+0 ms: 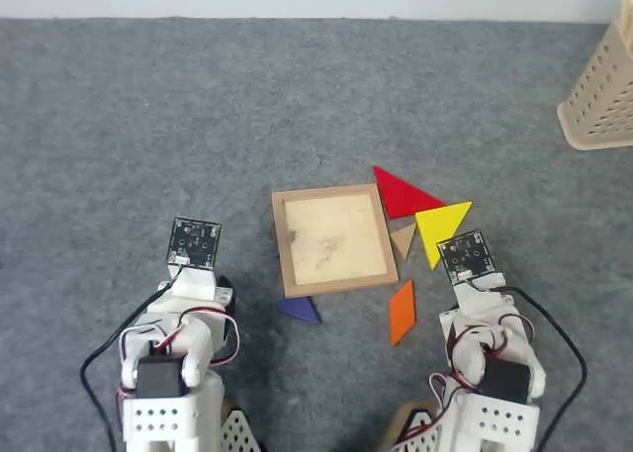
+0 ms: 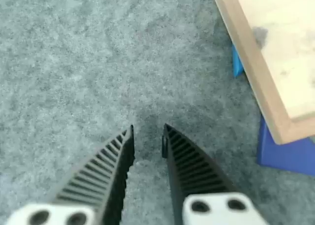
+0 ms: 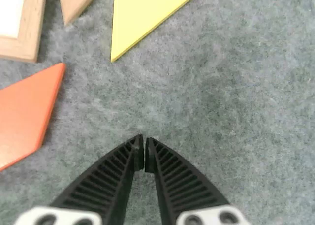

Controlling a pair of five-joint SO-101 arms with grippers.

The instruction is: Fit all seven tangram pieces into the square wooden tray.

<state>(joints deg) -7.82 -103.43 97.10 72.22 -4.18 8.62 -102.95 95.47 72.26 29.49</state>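
Grey felt bench [image 1: 148, 126]: the square wooden tray [image 1: 326, 190] lies empty, nothing fitted yet. The red piece [image 1: 401, 193], yellow piece [image 1: 440, 225], orange piece [image 1: 402, 312] and blue piece [image 1: 300, 310] wait beside it. The left end effector [image 2: 147, 136] is slightly apart, the right end effector [image 3: 143, 151] pressed together, and both are empty.

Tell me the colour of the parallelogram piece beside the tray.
The parallelogram piece is orange, clearest in the high view.

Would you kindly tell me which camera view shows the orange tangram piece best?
The high view: the orange piece lies whole near the tray. In the right wrist view the piece is cut off at the edge.
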